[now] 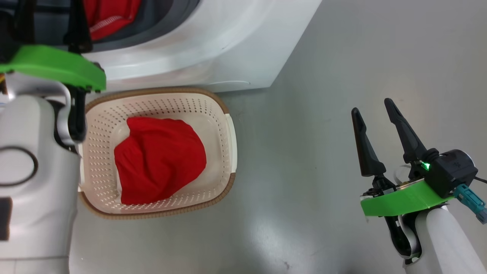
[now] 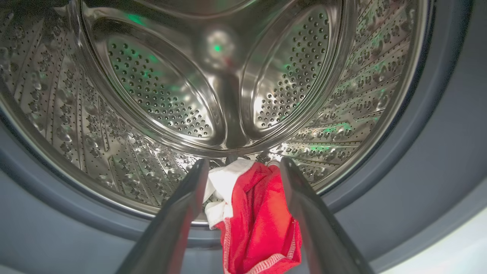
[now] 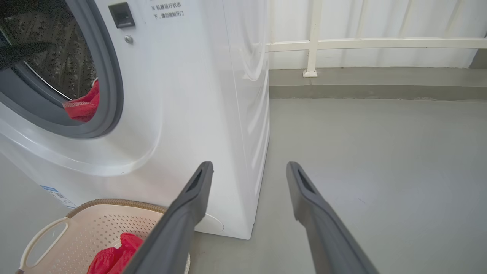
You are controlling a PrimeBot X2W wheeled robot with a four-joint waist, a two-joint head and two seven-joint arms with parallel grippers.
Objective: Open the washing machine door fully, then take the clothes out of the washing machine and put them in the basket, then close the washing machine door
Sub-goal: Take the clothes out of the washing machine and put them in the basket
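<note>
The washing machine [image 1: 213, 42] stands open, and its door is out of view. My left gripper [image 2: 243, 163] reaches into the steel drum [image 2: 152, 83], open, with its fingers on either side of a red and white garment [image 2: 258, 220] that hangs over the grey gasket [image 2: 437, 152]. That garment [image 1: 108, 17] also shows at the opening in the head view, and again [image 3: 83, 106] in the right wrist view. Another red garment [image 1: 159, 160] lies in the basket [image 1: 224, 125] on the floor in front of the machine. Over bare floor to the right, my right gripper [image 1: 372, 105] is open and holds nothing.
The grey floor [image 1: 323, 190] stretches to the right of the machine and basket. A white railing [image 3: 342, 43] on a low kerb runs along the far side. My left forearm [image 1: 34, 182] stands over the basket's left side.
</note>
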